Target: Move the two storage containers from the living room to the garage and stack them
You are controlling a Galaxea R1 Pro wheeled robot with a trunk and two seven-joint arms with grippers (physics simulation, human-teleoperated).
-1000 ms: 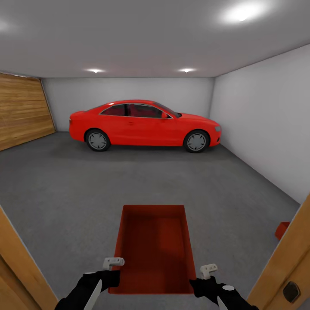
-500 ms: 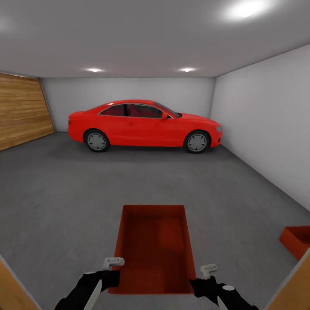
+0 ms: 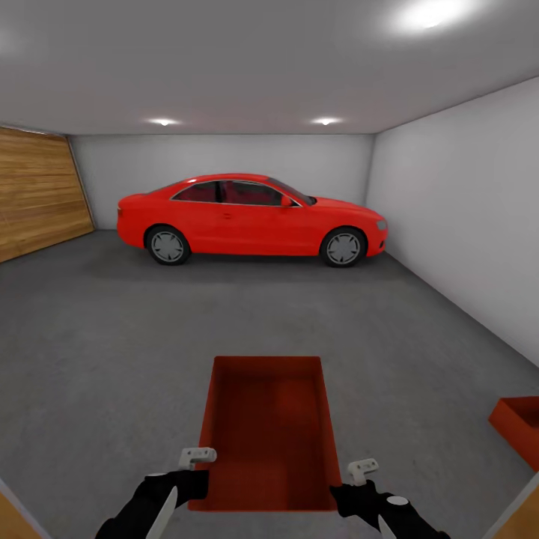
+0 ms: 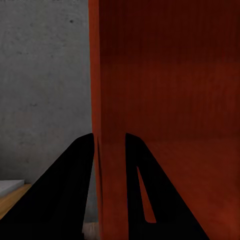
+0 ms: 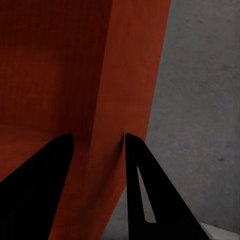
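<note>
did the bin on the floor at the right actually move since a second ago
No. The second container only appears more fully because the camera advanced through the doorway; the door frame slid out of view. It keeps its place by the right wall on the floor.

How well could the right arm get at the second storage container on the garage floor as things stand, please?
Probably not yet: the right gripper is clamped on the held container's wall, and the second container sits well off to the right on the floor.
</note>
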